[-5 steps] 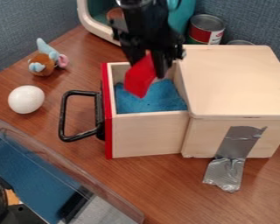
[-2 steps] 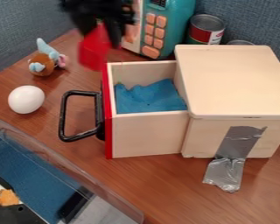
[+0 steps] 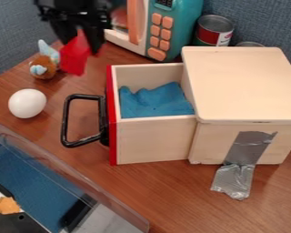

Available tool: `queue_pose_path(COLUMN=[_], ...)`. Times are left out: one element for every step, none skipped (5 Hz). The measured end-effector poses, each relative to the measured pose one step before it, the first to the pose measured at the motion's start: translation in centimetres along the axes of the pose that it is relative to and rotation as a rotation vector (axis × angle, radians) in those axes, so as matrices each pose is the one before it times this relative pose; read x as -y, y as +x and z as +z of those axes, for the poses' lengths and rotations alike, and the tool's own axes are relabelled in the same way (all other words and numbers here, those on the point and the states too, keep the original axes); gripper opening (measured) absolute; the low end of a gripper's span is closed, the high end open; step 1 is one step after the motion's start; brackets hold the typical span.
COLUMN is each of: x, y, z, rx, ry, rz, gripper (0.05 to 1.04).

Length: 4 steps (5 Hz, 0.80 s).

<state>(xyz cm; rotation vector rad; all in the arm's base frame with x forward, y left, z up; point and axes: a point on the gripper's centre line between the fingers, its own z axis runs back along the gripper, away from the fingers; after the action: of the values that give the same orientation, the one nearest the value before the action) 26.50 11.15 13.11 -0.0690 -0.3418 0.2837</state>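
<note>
I have the gripper at the upper left of the camera view, over the back part of the table, with its jaws pinching a red block. The block hangs tilted, its lower edge beside the small brown and blue toy; I can't tell whether the two touch. Behind and to the right of the jaws stands the teal toy microwave, its near corner reaching toward the open drawer.

The drawer juts out of the wooden box, and its red front panel is the edge I see nearest to the block, to its lower right. The drawer's top is open, with blue material inside below the rims. From the panel, the black handle sticks out over the table toward the white egg-like object, leaving a strip of wood between them. At the lower left, the clear rim of a bin runs on a slant and bounds the table there. At the back, a can stands between the microwave and the box, and silver tape runs down the box's near side onto the table.
</note>
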Motion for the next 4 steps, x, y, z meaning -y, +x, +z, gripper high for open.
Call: queue_pose_path(x=[-1.9,-1.337,-0.655,-0.394], y=[1.088,1.567,1.449,0.8], z=[-1.503,-0.861,-1.016,-1.585], rx=[-0.023,-0.0008,0.012,0.0024], ry=[0.0121,0.0047,0.009,-0.0004], rz=[0.0154,0.0215,-0.0016,-0.0135], gripper=[0.564,0.564,0.564,0.564])
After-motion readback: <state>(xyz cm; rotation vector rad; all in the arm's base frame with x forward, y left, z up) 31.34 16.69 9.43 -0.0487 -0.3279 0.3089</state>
